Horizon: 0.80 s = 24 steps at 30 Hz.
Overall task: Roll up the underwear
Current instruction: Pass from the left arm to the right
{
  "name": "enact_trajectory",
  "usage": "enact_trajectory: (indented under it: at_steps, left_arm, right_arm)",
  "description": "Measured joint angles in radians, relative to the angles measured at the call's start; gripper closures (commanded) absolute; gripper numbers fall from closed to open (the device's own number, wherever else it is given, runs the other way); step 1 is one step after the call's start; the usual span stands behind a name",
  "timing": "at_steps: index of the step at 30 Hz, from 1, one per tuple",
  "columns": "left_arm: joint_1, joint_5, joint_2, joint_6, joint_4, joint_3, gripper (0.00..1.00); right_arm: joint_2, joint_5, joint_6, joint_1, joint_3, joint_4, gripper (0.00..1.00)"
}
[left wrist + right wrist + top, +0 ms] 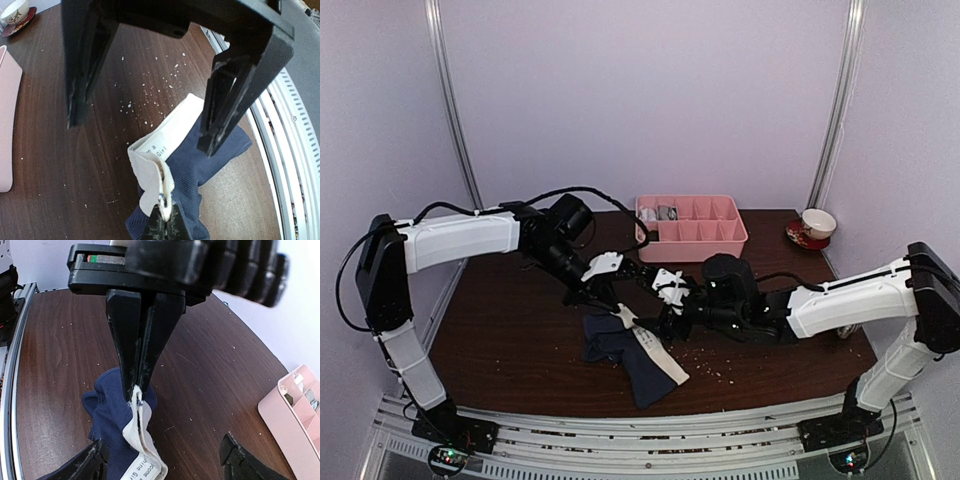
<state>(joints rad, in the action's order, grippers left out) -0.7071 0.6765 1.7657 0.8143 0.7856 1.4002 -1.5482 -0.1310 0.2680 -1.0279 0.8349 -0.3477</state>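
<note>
Overhead, a dark brown wood-grain tabletop (pixel 500 340) sits inside pale lilac walls with metal rails running up both back corners. White crumbs (pixel 710 358) speckle the wood around its middle.

Just toward 6 o'clock from centre lies the navy underwear (pixel 612 345). Most of it is crumpled on the tabletop, while one end of its cream waistband (pixel 172 132) is lifted off the surface. Dark print on the band is only partly legible; the word "Girl" can be read.

The left pincer (pixel 163 220) is clamped narrow on that raised end of the waistband. The right pincer (pixel 162 452) stands wide apart with nothing between its fingers. It faces the left one from 3 o'clock, hanging just above the cloth.

At 12 o'clock sits a pink compartment tray (pixel 696 243). Some of its left-hand cells hold small grey-and-white items (pixel 665 212) too small to identify, and the other cells look bare. At 2 o'clock, a white cup (pixel 818 221) rests on a red saucer (pixel 802 238).
</note>
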Motion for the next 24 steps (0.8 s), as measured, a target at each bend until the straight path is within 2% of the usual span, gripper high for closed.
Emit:
enact_trajectory:
  at_steps: [16, 24]
  left_arm:
    - [-0.026, 0.019, -0.021, 0.051, 0.027, -0.031, 1.00]
    - [-0.028, 0.042, -0.098, 0.056, -0.032, -0.106, 1.00]
  right_arm:
    - [-0.091, -0.124, 0.058, -0.014, 0.013, -0.118, 0.27]
    - [-0.077, -0.150, 0.048, -0.014, -0.119, -0.218, 0.25]
